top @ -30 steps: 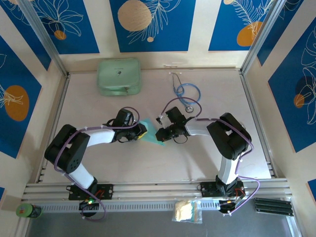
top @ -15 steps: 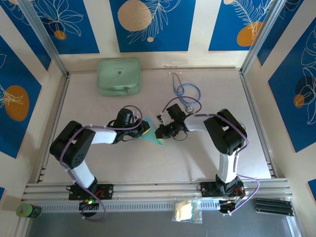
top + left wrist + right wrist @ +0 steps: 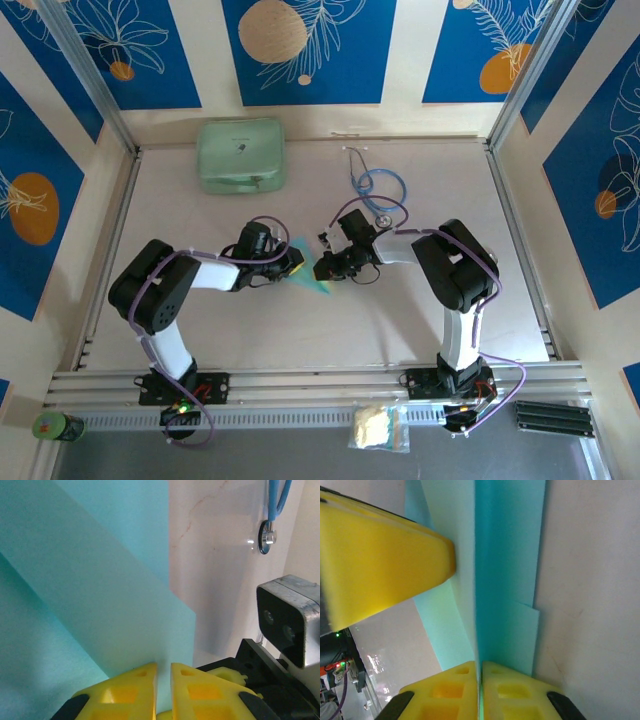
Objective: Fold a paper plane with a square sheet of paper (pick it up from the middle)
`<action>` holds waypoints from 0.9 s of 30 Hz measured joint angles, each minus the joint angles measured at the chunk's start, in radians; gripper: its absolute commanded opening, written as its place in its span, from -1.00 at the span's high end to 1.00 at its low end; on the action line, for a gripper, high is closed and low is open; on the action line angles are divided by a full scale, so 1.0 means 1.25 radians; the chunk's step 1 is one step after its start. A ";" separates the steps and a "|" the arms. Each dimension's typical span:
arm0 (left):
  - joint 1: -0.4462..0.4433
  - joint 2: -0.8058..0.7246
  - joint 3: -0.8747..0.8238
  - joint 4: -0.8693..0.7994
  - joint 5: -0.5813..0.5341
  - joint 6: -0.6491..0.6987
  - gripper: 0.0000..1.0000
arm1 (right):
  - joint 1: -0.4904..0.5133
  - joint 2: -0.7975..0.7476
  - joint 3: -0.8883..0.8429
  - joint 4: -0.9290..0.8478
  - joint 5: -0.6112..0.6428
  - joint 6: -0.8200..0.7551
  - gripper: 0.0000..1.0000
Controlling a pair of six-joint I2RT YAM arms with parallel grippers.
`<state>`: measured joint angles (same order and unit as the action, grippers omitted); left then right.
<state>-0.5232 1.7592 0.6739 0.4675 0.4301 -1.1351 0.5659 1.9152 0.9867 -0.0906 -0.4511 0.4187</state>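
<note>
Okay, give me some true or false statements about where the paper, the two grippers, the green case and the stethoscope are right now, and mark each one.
1. The light-blue sheet of paper lies flat and unfolded. False: it is creased and layered, held between both grippers.
2. The right gripper has its yellow fingers pinched on the paper. True.
3. The mint-green rounded case sits far left on the table, apart from the paper. True.
4. The blue-tubed stethoscope lies on the case. False: it lies on the table, right of the case.
5. The left gripper is wide open. False: its fingers are closed on the paper's edge.
</note>
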 measured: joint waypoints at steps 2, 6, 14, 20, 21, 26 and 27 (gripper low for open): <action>-0.001 0.000 0.000 -0.007 -0.005 -0.001 0.70 | 0.000 -0.002 0.000 -0.001 -0.002 -0.003 0.68; -0.001 0.000 0.000 -0.022 -0.013 -0.001 0.70 | 0.000 -0.008 0.000 -0.008 0.002 -0.006 0.61; -0.001 0.000 0.000 -0.033 -0.016 -0.007 0.70 | -0.003 -0.028 0.000 -0.032 0.031 -0.022 0.56; -0.001 0.000 0.002 -0.033 -0.016 -0.007 0.70 | 0.007 -0.046 0.000 -0.051 0.065 -0.046 0.53; -0.001 0.000 0.002 -0.033 -0.016 -0.008 0.69 | 0.010 -0.049 0.000 -0.053 0.071 -0.050 0.52; -0.001 0.000 0.002 -0.033 -0.016 -0.009 0.69 | 0.032 -0.054 -0.001 -0.065 0.098 -0.071 0.50; -0.001 0.000 0.002 -0.033 -0.016 -0.009 0.69 | 0.036 -0.054 -0.001 -0.067 0.104 -0.076 0.49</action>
<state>-0.5243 1.7596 0.6765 0.4259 0.4099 -1.1461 0.6106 1.8473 0.9859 -0.1738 -0.3206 0.3241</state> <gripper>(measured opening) 0.152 0.250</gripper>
